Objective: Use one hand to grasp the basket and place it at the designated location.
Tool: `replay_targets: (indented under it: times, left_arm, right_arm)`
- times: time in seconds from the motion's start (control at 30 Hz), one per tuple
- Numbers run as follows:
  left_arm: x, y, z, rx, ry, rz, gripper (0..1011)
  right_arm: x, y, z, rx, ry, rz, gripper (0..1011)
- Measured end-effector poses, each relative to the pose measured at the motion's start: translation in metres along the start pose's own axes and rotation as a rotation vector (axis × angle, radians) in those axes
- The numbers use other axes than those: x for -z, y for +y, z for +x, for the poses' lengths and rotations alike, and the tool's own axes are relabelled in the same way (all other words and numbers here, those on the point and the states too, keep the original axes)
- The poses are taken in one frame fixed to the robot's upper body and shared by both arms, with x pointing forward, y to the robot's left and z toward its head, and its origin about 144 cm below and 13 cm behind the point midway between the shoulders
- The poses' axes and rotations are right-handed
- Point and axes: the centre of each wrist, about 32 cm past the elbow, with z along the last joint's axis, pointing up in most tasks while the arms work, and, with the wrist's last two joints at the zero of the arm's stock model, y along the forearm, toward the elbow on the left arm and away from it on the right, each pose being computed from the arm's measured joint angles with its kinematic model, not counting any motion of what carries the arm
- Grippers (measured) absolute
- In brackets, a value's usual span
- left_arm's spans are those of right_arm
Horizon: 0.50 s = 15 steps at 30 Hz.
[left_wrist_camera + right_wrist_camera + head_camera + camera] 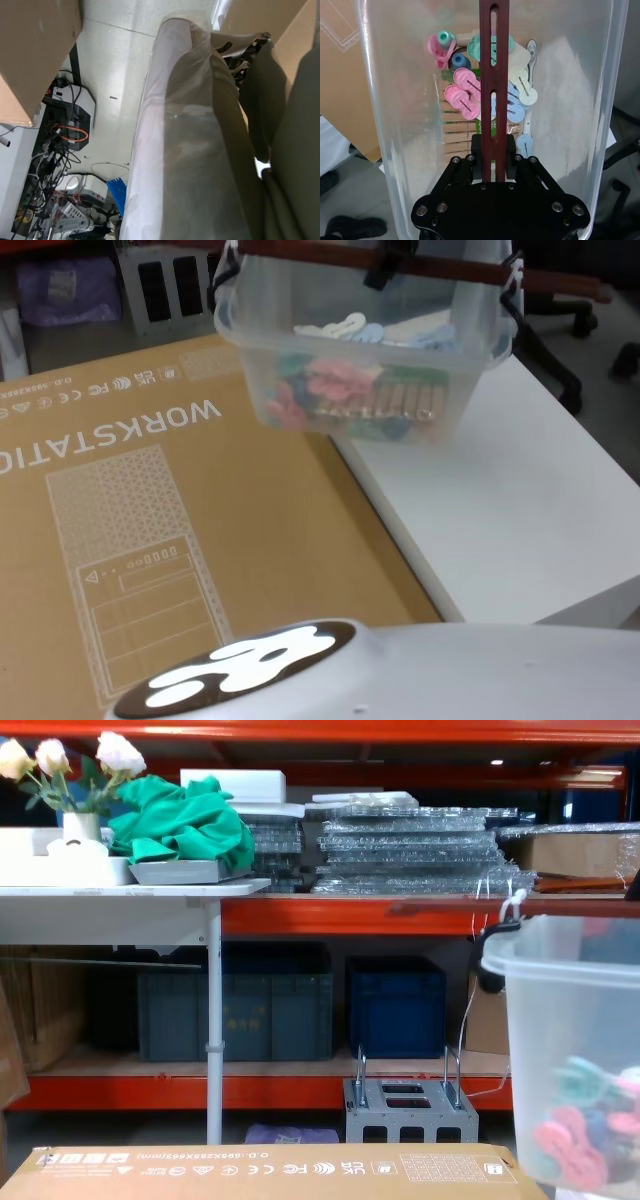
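The hand [493,151], the black gripper of the right arm, is closed tight on the middle of the dark red-brown handle [493,60], one finger pressed to each flat side of the bar, with no gap to be seen. Directly below the hand sits the basket [360,350], a clear plastic tub whose bar runs out to either side of the hand well past the white rim clips. Under the hand, on the tub's floor, lies a jumble of coloured pegs [462,95], pink, blue and green, along with a row of wooden ones. Down and to the left of the hand spreads the big cardboard box [150,540]. Below and to its right is the white table [520,500]. The tub's base straddles the line where the two meet, and it cannot be told whether the base rests there or hangs just clear. The left arm is parked low, its wrist looking down at the floor and cables [60,135]. The grasp looks finished, so the carrying step is probably in hand. No marked target is visible. The next move likely calls for holding the bar level so the tub does not swing, moving it over the chosen spot, lowering until the base sits flat, and only then letting go.
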Motion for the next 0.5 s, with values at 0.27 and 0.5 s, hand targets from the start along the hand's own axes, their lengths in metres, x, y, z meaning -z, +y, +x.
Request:
replay_targets:
  times: [0.27, 0.5]
  left_arm:
    - [0.0, 0.0, 0.0, 0.0, 0.0, 0.0, 0]
    - [0.0, 0.0, 0.0, 0.0, 0.0, 0.0, 0]
  right_arm:
    - [-0.016, 0.008, 0.006, 0.002, -0.116, 0.052, 237]
    - [-0.028, 0.015, 0.01, -0.007, -0.188, 0.088, 237]
